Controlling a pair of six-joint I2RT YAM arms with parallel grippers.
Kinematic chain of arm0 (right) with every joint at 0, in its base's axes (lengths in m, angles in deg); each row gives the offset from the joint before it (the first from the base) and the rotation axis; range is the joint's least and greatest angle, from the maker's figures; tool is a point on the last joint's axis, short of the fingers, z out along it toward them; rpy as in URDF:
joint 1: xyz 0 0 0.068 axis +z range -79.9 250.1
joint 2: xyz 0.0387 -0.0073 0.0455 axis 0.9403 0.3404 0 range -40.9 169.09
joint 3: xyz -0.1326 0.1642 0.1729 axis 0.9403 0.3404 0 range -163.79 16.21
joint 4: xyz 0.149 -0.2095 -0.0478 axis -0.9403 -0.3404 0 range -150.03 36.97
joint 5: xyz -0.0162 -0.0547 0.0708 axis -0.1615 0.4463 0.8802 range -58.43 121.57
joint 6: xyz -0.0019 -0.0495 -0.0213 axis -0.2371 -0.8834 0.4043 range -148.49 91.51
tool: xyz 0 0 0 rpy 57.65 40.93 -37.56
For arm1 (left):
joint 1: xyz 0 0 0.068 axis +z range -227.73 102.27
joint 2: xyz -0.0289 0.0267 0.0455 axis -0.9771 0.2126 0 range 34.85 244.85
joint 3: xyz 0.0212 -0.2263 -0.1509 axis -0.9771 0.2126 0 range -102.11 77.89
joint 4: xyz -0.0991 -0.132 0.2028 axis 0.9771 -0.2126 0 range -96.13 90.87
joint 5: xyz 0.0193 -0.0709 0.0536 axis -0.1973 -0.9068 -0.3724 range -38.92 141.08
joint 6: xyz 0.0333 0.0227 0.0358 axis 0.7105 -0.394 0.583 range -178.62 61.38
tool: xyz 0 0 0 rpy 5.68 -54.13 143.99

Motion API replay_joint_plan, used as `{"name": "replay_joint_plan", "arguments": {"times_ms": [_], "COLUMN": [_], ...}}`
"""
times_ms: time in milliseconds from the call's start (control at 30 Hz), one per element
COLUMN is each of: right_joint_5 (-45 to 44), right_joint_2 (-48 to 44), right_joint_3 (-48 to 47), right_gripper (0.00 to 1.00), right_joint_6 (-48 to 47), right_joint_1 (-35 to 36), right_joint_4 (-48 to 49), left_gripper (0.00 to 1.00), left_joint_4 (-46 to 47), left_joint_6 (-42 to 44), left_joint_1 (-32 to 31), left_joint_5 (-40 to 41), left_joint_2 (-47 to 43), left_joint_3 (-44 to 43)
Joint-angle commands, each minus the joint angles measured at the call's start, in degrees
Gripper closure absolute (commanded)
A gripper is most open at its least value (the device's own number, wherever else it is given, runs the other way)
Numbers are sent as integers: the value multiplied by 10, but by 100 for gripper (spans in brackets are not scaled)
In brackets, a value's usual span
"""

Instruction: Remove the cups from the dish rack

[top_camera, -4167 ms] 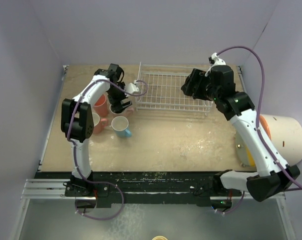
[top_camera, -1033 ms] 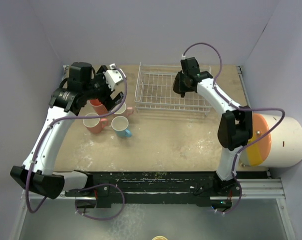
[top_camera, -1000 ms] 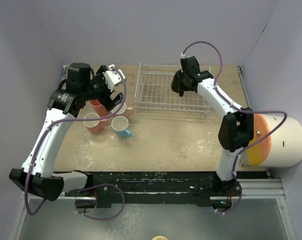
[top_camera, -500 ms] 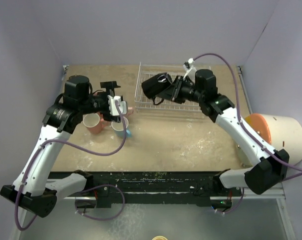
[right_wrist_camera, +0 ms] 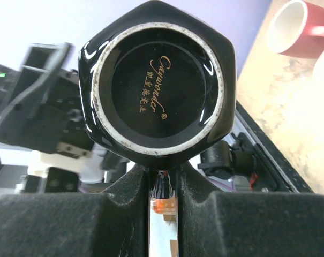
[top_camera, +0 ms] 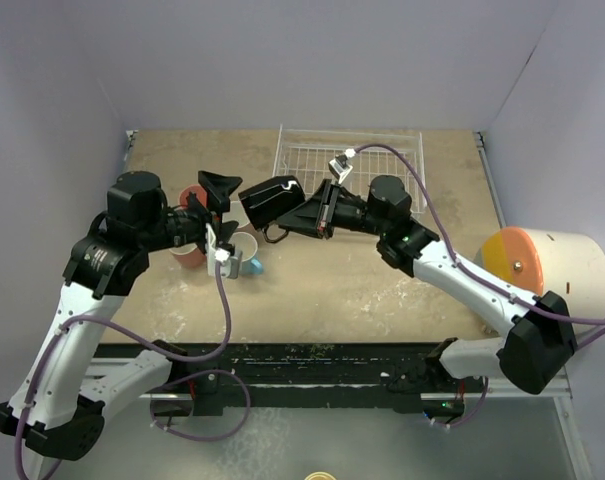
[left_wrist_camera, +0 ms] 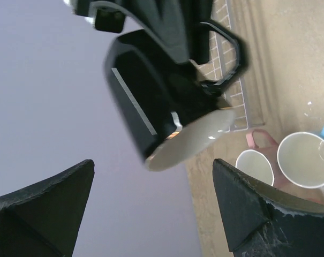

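Right gripper (right_wrist_camera: 163, 179) pinched nearly shut on black mug (right_wrist_camera: 156, 80), held sideways in air, base toward wrist showing gold cursive brand word starting "C" over tiny Chinese characters, mouth facing wide-open, empty left gripper (top_camera: 220, 222); dish rack (top_camera: 382, 150) just behind; other cups (left_wrist_camera: 306, 160) under left gripper.

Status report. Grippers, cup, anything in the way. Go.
Left gripper open. Right gripper shut on black cup, tilted in the air, off the dish rack. Nothing between cup and left gripper.
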Motion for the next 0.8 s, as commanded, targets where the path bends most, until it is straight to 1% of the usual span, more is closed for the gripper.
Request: {"name": "replay_joint_plan", "arguments": {"times_ms": [0,67,133,300,367,433,500,567,667,700,733,767], "right_joint_5": [16,12,8,-2,-5,-7,-9,-12,-17,-19,-20,-22], "right_joint_2": [-21,-21,-20,-23,-27,-29,-26,-17,-6,-4,-3,-3], "right_joint_3": [-15,-15,-15,-11,-11,12,15,10,0,-1,-1,-1], "right_gripper": [100,100,100,100,100,100,100,100,100,100,100,100], "right_joint_6": [52,52,53,50,47,52,60,63,65,65,65,64], "right_joint_1": [10,16,25,44,45,47,54,65,83,88,91,92], "right_joint_4": [154,155,155,152,147,156,168,175,183,184,184,184], "left_gripper": [6,6,7,14,16,18,24,33,50,66,77,91], "left_joint_4": [-33,-17,10,54,53,51,60,77,97,101,108,119], "left_joint_6": [103,105,85,55,48,44,37,34,28,23,13,1], "left_joint_1": [-2,-3,-3,-3,-2,-2,-3,-3,-3,-4,-3,-3], "left_joint_5": [7,10,0,-16,-20,-23,-28,-35,-48,-54,-57,-59], "left_joint_2": [-17,-24,-29,-29,-28,-29,-36,-45,-54,-54,-55,-56], "left_joint_3": [19,30,36,30,21,16,22,34,45,45,45,49]}}
